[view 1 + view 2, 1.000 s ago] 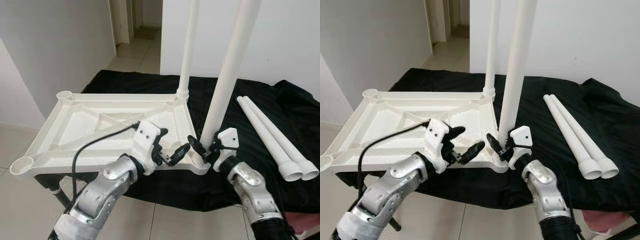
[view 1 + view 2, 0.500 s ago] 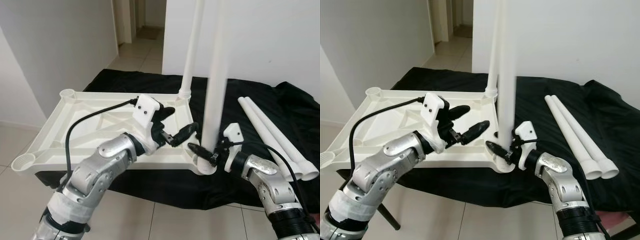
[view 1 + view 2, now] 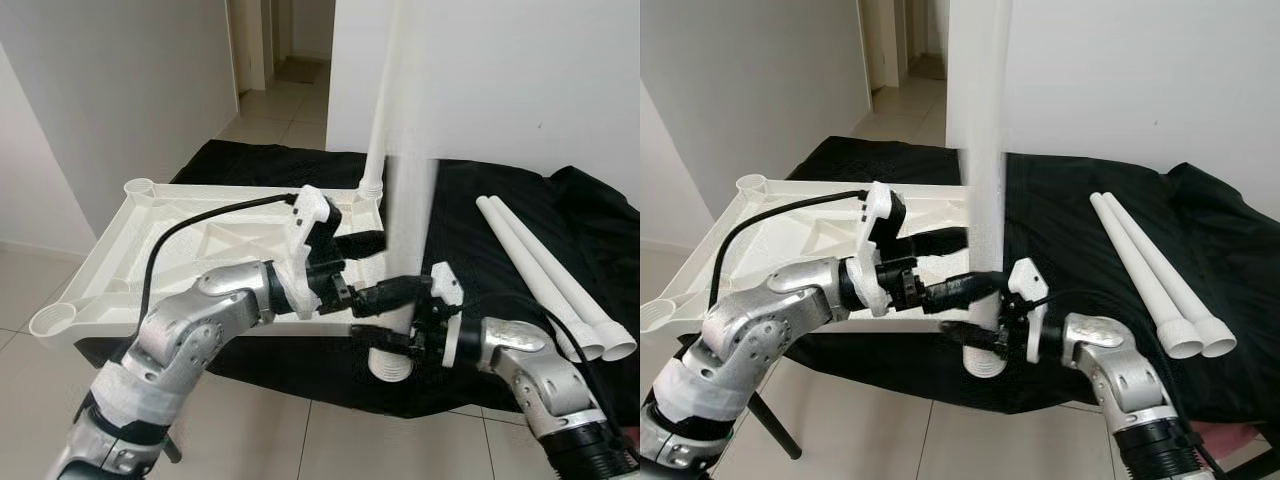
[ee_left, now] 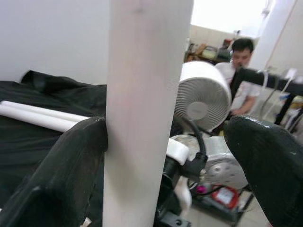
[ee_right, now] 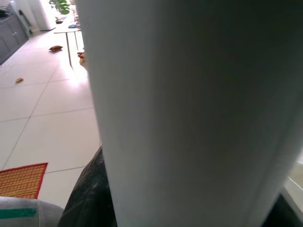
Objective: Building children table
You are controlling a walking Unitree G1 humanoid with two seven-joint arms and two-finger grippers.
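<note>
The white tabletop (image 3: pixel 190 235) lay upside down on a black cloth (image 3: pixel 500 200) over a stand, with one leg (image 3: pixel 378 120) standing upright in its far right corner socket; a second leg (image 3: pixel 407 230), blurred, stood upright just off the tabletop's near right corner, its threaded lower end hanging short of the cloth's front edge; the right gripper (image 3: pixel 385 340) reached in from the right, low on this leg, its fingers pressed against the tube on either side, pinching it; the left gripper (image 3: pixel 375 268) came across from the left a little higher, its fingers spread around the same leg, one pad (image 4: pixel 71 170) touching the tube and the other finger (image 4: pixel 270 165) well clear of it; two more legs (image 3: pixel 545 275) lay side by side on the cloth to the right, touching each other, flared ends toward the front; in the left wrist view a white fan (image 4: pixel 203 97) stood behind the leg and a person (image 4: pixel 241 59) sat farther back.
</note>
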